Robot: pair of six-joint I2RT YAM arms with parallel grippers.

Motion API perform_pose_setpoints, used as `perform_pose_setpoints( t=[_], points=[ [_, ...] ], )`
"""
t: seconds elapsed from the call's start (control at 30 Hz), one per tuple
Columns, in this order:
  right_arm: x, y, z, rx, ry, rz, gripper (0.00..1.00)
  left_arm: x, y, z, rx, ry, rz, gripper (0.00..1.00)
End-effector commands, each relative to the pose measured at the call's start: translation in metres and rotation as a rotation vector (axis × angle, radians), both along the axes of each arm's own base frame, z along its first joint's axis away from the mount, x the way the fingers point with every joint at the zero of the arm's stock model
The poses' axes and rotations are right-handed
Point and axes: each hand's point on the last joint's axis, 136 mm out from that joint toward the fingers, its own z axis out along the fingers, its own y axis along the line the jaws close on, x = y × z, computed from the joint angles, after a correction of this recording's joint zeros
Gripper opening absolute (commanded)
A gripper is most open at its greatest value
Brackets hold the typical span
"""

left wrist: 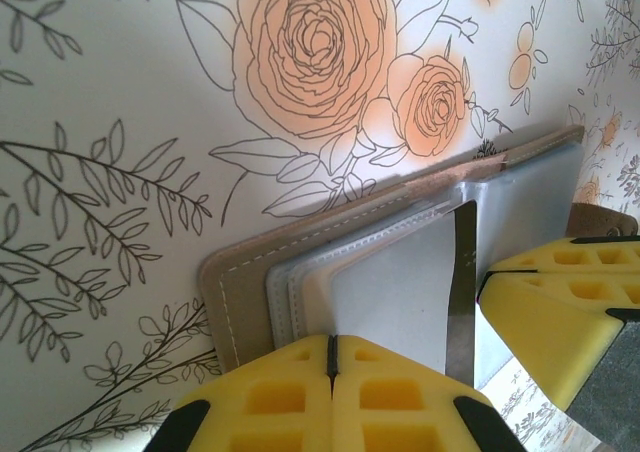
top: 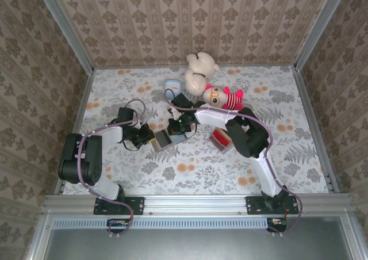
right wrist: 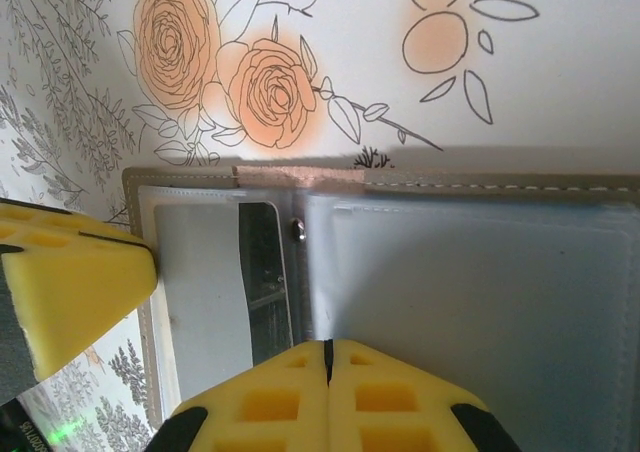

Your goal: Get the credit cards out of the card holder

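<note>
The card holder (top: 163,140) lies open on the floral table, tan outside (left wrist: 240,292) with grey slot pockets inside (right wrist: 480,302). A pale blue-grey card face (left wrist: 400,292) shows in one panel's pocket (right wrist: 195,282), beside a dark shiny strip. My left gripper (left wrist: 333,347) comes in from the left (top: 148,138) with its yellow fingertips together over that panel's near edge. The right gripper (right wrist: 327,347) reaches in from the right, fingertips together at the holder's hinge line. Each gripper's yellow finger shows in the other's view (left wrist: 540,312) (right wrist: 75,282). Whether either pinches a thin layer I cannot tell.
A white plush bear (top: 200,70) and a doll in red stripes (top: 221,97) lie at the back. A small light blue box (top: 172,87) sits behind the grippers. A grey tray with red contents (top: 221,139) lies under the right arm. Patterned walls enclose the table.
</note>
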Motion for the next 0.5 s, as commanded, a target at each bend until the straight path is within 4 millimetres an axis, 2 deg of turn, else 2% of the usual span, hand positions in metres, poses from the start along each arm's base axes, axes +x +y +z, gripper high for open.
perform_pose_setpoints(
  t=[0.0,0.1,0.47],
  points=[
    [-0.0083,0.0091,0.0144,0.084,0.046,0.023,0.19,-0.0154,0.0121,-0.021,0.088,0.081,-0.002,0.03],
    [-0.0099,0.0123,0.0145,0.099,0.06,0.035,0.23,-0.0173,0.0124,-0.0225,0.089,0.087,-0.005,0.03],
    [-0.0094,0.0118,0.0051,0.089,0.091,0.042,0.25,-0.0203,0.0124,-0.0268,0.09,0.097,-0.011,0.03]
  ],
)
